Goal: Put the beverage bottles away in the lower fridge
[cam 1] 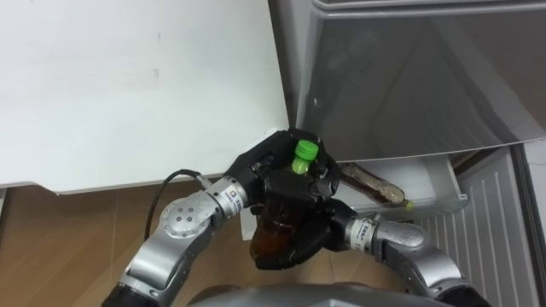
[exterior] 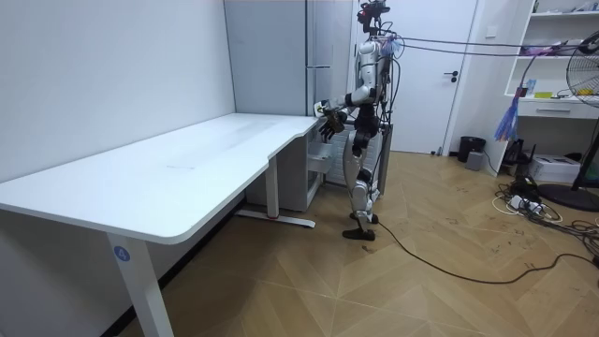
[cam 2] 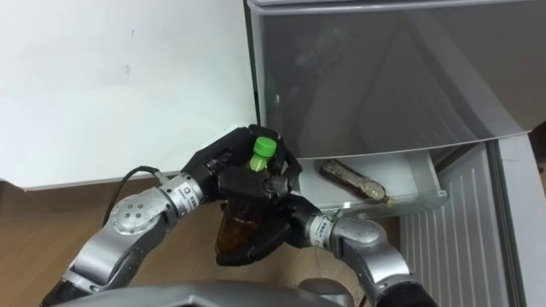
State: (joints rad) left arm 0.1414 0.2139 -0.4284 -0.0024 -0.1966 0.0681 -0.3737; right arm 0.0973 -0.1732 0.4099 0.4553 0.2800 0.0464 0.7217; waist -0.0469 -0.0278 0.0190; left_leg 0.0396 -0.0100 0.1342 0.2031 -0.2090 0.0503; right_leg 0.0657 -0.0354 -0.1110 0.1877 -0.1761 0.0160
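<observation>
Arms bent inward (wrists close together), left hand (cam 1: 258, 168) with fingers curled, right hand (cam 1: 319, 225) open

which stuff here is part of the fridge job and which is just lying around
Job: green-capped bottle, gripped by left hand; second bottle lying in the open fridge drawer.
Lying about: white table; fan; dark bin.
</observation>
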